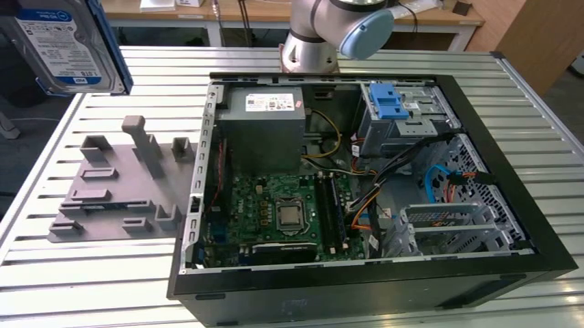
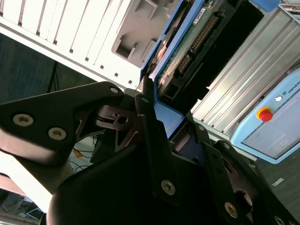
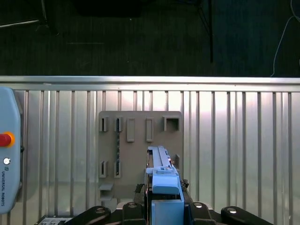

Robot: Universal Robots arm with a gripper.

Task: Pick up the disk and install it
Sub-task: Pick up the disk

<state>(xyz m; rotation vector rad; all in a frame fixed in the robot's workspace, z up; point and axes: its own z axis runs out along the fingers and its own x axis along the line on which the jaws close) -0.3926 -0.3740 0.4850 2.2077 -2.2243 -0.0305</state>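
The disk (image 1: 64,44), silver with a blue-and-white label and a blue plastic carrier, hangs high in the air at the exterior view's far upper left, above the slatted table. In the second wrist view my gripper (image 2: 166,119) is shut on the disk (image 2: 187,51), its black fingers (image 2: 146,110) clamping the blue carrier frame. In the first wrist view the disk (image 3: 161,171) stands edge-on in the gripper (image 3: 164,206), directly over the grey fixture plate (image 3: 140,140).
An open computer case (image 1: 196,205) lies on the table, holding a motherboard (image 1: 283,215), a grey power supply box (image 1: 264,130) and a metal cage with a blue latch (image 1: 401,109). The grey fixture (image 1: 123,184) sits beside it. The arm's base (image 1: 315,48) stands behind. A teach pendant (image 3: 7,154) lies on the table.
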